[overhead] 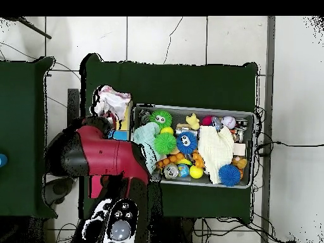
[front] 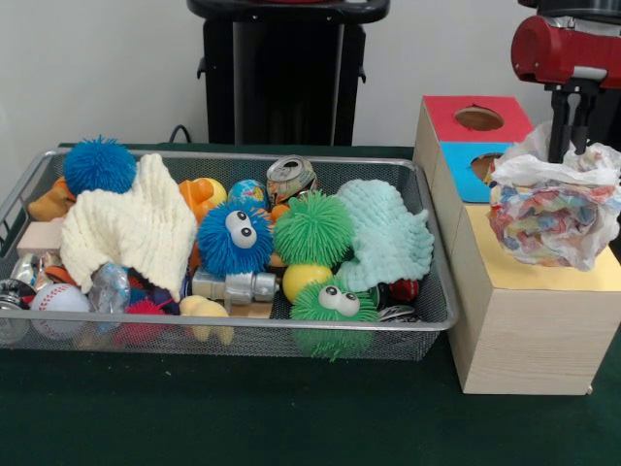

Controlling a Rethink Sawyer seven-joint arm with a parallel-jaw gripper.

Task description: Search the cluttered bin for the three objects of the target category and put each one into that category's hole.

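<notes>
My gripper [front: 574, 144] hangs at the right over the yellow-faced box [front: 519, 272]. It is shut on the top of a whitish see-through bag with pastel patches [front: 553, 209]. The bag's bottom reaches down to the yellow face and hides its hole. In the overhead view the bag [overhead: 112, 101] shows beyond the red arm [overhead: 104, 157]. The wire mesh bin [front: 427, 320] stands to the left, full of toys. A shiny crinkly wrapper [front: 109, 287] lies at its front left, partly under the cream cloth. No polka-dot wrapper shows.
The red-faced box [front: 441, 109] and blue-faced box [front: 456, 173] stand behind the yellow one. In the bin lie a cream cloth [front: 131, 228], a mint cloth [front: 388, 233], blue [front: 235, 238] and green [front: 312, 228] spiky balls, a can [front: 291, 178] and a baseball [front: 58, 298].
</notes>
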